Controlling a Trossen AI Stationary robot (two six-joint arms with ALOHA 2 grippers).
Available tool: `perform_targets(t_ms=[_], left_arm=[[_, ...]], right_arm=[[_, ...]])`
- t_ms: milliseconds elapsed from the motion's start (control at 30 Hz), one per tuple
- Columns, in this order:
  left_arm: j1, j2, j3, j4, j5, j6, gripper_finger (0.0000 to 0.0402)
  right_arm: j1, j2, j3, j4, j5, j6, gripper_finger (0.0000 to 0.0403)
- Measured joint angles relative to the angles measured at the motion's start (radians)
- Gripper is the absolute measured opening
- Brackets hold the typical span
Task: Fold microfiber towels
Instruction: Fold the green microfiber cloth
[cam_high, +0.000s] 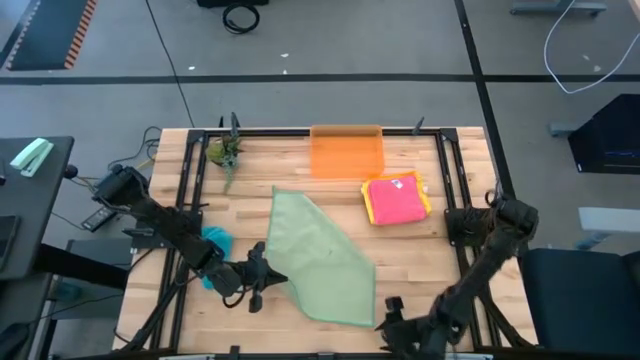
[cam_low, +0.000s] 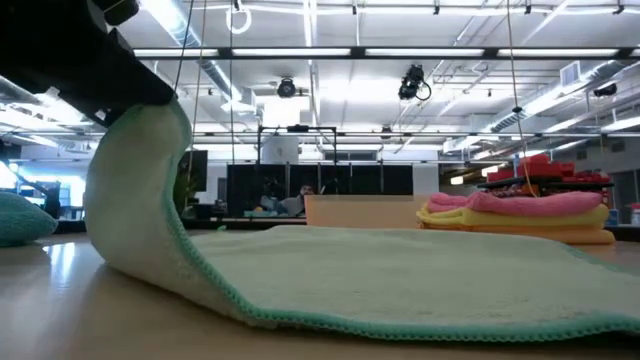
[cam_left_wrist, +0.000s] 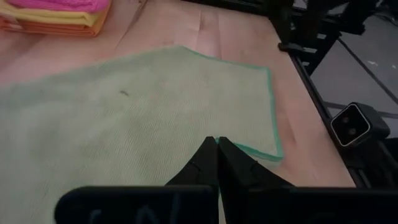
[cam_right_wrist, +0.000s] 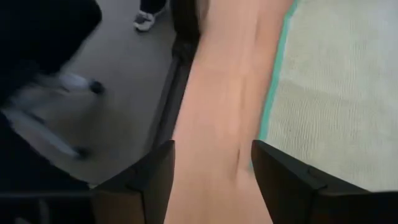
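While the sage green towel lies spread across the middle of the wooden table, the left gripper sits at its left edge with its fingers pressed together on the cloth. From the low view, that edge is lifted off the wood and curls up into the dark gripper above it; the rest of the towel lies flat. In the left wrist view the two fingers meet tip to tip over the green fabric, its teal-stitched hem running along the far side.

Right gripper — at the front edge of the table, just beside the towel's near corner. Its fingers stand apart with bare wood between them, holding nothing; the towel's hem runs beside one finger, apart from it.

Other towels — a folded stack, pink on top with yellow and orange beneath, rests toward the back right, just beside the translucent orange bin. A teal towel lies crumpled near the left arm, well apart from the stack.

A small green object sits at the back left corner; I cannot tell what it is.
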Motion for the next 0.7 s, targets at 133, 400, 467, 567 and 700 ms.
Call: perform_targets(t_ms=[133,400,467,567,700], left_arm=[[0.0,0.0,0.0,-0.002,0.0,0.001,0.0012],[0.006,0.0,0.0,-0.003,0.0,0.019,0.0011],[0.008,0.0,0.0,-0.003,0.0,0.019,0.0013],[0.007,0.0,0.0,-0.003,0.0,0.019,0.0007],[0.007,0.0,0.0,-0.003,0.0,0.018,0.0008]], right_arm=[[-0.018,0.053,0.0,-0.025,0.03,0.036,0.0214],[-0.035,0.108,0.0,-0.01,0.044,0.031,0.0214],[-0.035,0.118,0.0,-0.006,0.07,0.037,0.0213],[-0.038,0.127,0.002,-0.005,0.083,0.058,0.0209],[-0.039,0.123,0.003,-0.013,0.093,0.065,0.017]])
